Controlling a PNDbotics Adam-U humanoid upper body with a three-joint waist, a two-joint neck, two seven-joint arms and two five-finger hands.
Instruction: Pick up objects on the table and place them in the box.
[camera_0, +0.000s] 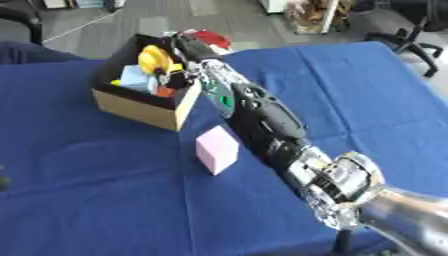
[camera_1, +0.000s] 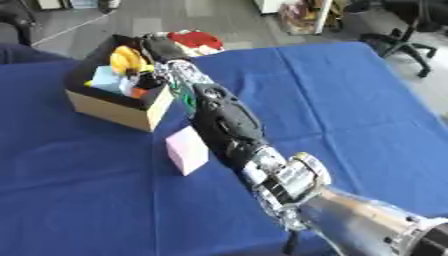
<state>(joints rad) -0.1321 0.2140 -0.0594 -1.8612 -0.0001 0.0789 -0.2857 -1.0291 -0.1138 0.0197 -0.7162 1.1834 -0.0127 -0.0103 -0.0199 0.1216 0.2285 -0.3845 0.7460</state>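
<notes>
Blue cloth covers the surface (camera_0: 79, 190) in the left eye view, and on it we see a cardboard box (camera_0: 140, 109) with a dark inside standing toward the far left. Inside the box lie a yellow object (camera_0: 154, 59), a light blue block (camera_0: 136, 79) and something small and orange-red. Our right arm runs from the lower right corner diagonally up to the box, and the right hand (camera_0: 178, 70) sits over the box's near-right rim beside the yellow object; we cannot tell whether its fingers are spread or curled, as they blur into the contents. A pink block (camera_0: 216, 149) stands on the cloth just left of the forearm, near the box's front corner but apart from it. A red and white item (camera_0: 208, 39) lies behind the box.

In the right eye view we see the same layout: the box at the upper left, the pink block in front of it, and the arm passing to the right of the block toward the box opening. An office chair (camera_1: 404, 31) stands on the floor beyond the surface's far right corner.
</notes>
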